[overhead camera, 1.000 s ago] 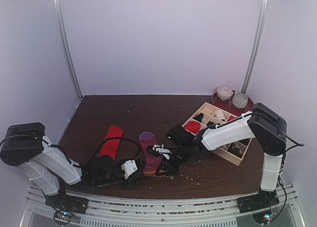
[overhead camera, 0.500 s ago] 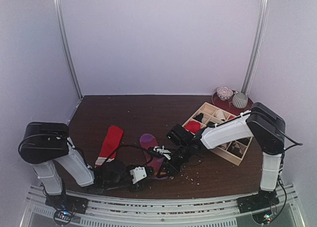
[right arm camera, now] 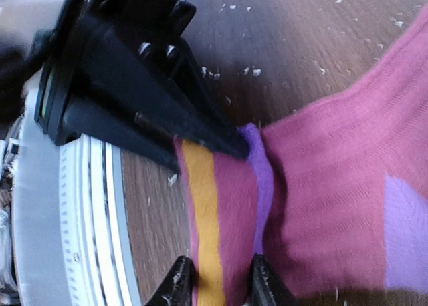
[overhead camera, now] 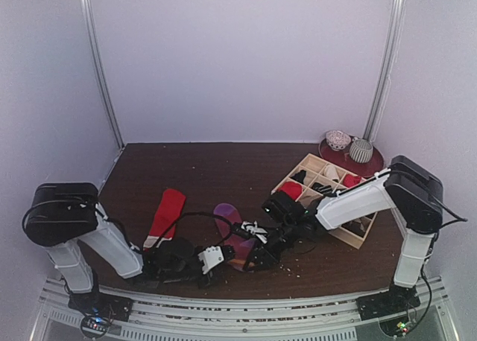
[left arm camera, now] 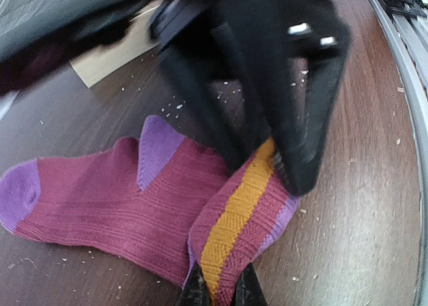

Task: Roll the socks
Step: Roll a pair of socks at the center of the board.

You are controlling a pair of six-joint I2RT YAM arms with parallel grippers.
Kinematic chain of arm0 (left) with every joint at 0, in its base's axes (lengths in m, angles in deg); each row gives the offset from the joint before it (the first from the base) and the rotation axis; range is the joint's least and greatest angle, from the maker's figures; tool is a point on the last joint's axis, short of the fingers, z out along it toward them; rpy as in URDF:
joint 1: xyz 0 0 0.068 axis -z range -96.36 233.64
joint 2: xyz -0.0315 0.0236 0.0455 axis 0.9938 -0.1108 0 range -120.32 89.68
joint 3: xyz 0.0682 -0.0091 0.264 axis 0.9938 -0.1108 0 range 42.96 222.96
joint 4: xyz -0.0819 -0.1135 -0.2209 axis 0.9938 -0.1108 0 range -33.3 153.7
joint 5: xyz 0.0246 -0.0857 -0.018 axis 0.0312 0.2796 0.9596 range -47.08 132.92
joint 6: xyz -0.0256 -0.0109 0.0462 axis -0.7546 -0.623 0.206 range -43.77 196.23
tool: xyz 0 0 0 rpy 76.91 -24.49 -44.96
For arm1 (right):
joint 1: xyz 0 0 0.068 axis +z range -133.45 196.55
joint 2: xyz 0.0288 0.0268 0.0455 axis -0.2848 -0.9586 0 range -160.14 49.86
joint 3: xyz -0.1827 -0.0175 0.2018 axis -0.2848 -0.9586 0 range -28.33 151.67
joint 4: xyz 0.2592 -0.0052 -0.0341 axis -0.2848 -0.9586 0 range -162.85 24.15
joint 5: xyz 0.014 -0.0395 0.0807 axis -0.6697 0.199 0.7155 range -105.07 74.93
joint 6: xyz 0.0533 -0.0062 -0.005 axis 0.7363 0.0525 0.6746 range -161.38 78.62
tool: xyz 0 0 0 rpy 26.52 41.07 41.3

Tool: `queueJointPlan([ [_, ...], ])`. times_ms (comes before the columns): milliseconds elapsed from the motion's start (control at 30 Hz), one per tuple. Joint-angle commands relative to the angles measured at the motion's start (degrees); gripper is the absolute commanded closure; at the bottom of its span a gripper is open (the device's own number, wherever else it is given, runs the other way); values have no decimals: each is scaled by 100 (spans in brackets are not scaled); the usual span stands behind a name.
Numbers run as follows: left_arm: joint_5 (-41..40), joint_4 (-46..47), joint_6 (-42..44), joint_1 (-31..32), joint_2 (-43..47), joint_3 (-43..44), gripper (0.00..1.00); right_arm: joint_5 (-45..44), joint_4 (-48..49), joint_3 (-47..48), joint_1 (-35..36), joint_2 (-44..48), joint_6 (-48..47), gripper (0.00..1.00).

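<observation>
With the magenta sock (overhead camera: 229, 229) on the bench (overhead camera: 209, 170) at lower centre of the overhead frame, the left claw (left arm camera: 221, 289) pinches its folded orange cuff (left arm camera: 234, 212) and the right claw (right arm camera: 221, 286) straddles it, grip indeterminate: roll tightly and evenly toward the toe (left arm camera: 20, 192).

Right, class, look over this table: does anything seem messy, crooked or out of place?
Pale crumbs are scattered over the dark table, many near the magenta sock. That sock's orange-banded cuff is folded back over itself, while the red sock lies flat and slanted.
</observation>
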Motion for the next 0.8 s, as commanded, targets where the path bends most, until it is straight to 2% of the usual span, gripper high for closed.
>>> queueJointPlan([
  [0, 269, -1671, -1167, -160, 258, 210, 100, -873, 1385, -1299, -73, 1158, 293, 65],
  [67, 524, -2170, -1509, -230, 287, 290, 100, -997, 2395, -1926, -73, 1781, 205, 53],
  [133, 697, -2666, -1789, -282, 244, 424, 100, -1288, 3282, -2477, 20, 2240, -140, 48],
  [167, 820, -2866, -1906, -309, 218, 488, 100, -1467, 3421, -2645, 151, 2417, -451, 47],
  [267, 1196, -3253, -2148, -393, 68, 613, 100, -2169, 3442, -2885, 606, 2665, -1408, 42],
  [400, 1490, -3317, -2362, -451, -133, 617, 100, -3152, 3342, -2827, 1073, 2558, -2344, 39],
  [533, 1661, -3324, -2416, -490, -293, 617, 100, -3370, 3349, -2650, 1147, 2182, -2777, 38],
  [767, 1805, -3243, -2382, -537, -314, 515, 100, -3536, 3222, -2193, 1144, 1384, -2983, 38],
])
